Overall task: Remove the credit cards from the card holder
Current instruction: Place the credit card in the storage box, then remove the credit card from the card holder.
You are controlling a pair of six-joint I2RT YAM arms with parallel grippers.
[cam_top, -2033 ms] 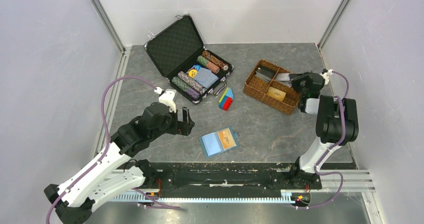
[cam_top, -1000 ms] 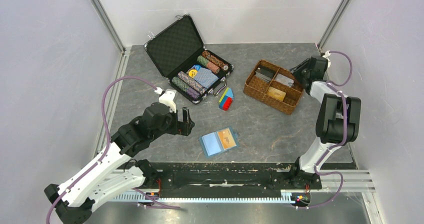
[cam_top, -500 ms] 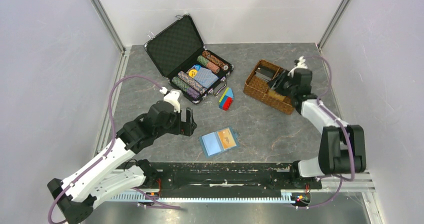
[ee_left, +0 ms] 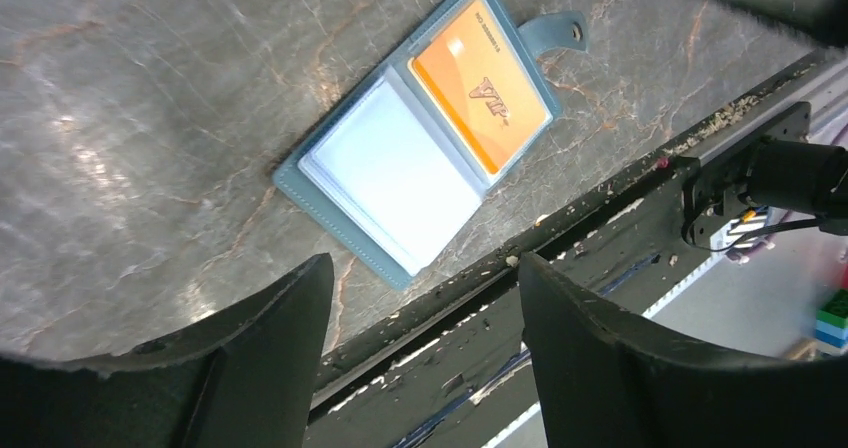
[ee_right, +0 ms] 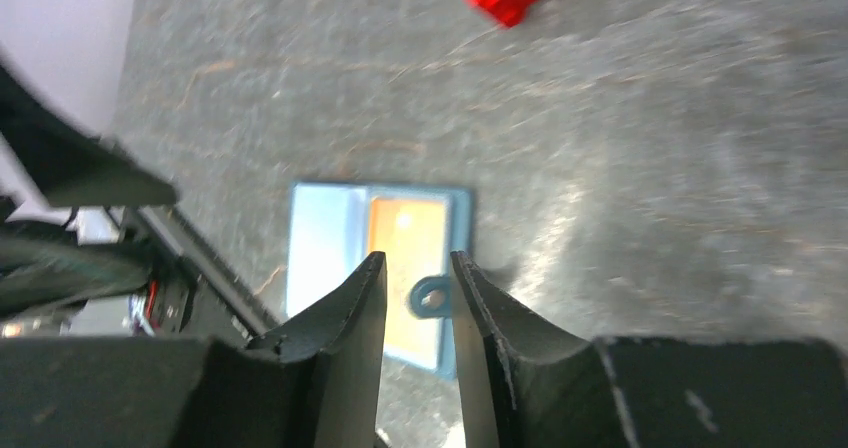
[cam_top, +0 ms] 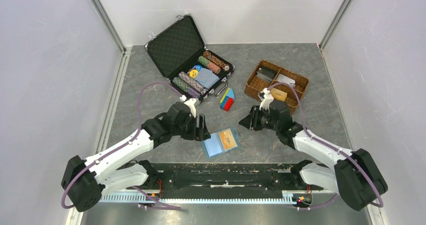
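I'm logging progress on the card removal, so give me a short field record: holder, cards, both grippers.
card holder: lies open and flat
orange card: in the holder's pocket on the clasp side
left gripper: open, empty, just left of the holder
right gripper: jaws narrowly apart, empty, aimed at the holder
wicker tray: holds a yellowish card

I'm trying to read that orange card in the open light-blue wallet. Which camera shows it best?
The left wrist view: the thin orange plastic card appears large and sharp in the light-blue folding wallet. The top view shows it tiny; the right wrist view is blurred, its jaws covering part.
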